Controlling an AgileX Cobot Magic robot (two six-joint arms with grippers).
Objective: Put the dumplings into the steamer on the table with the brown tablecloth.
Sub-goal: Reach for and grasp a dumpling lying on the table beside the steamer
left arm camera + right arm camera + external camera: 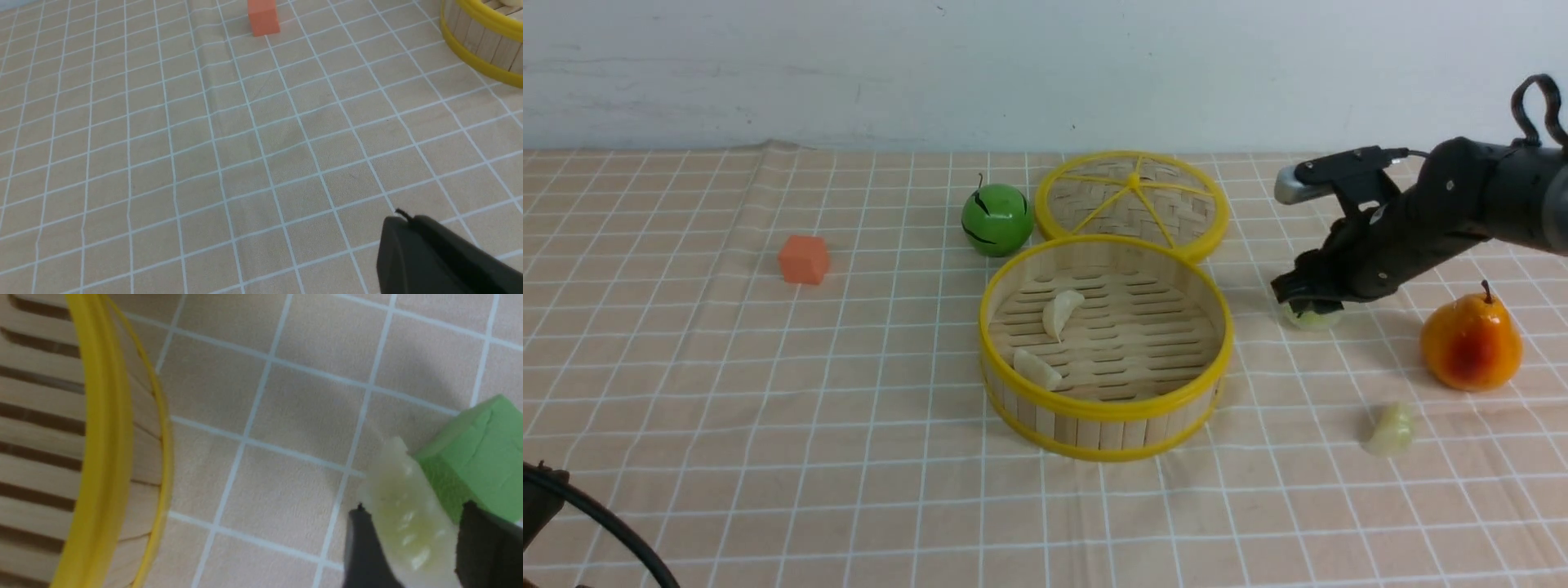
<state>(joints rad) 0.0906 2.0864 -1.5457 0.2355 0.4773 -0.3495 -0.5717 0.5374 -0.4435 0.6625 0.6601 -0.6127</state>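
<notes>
Right side | my right hand (1307, 300) open around a dumpling (408, 522) lying on the cloth (849, 408) against a green block (478, 457), to grip it and carry it to the steamer (1104, 408) | my left hand (425, 253) pressed together, idle.

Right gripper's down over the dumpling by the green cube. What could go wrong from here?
The green cube sits right beside the dumpling that the right gripper straddles; closing could catch or shove the cube too.
The dumpling looks glossy and rounded, so it may slip on lifting.
The steamer rim stands close by; a low carry could clip it.
</notes>
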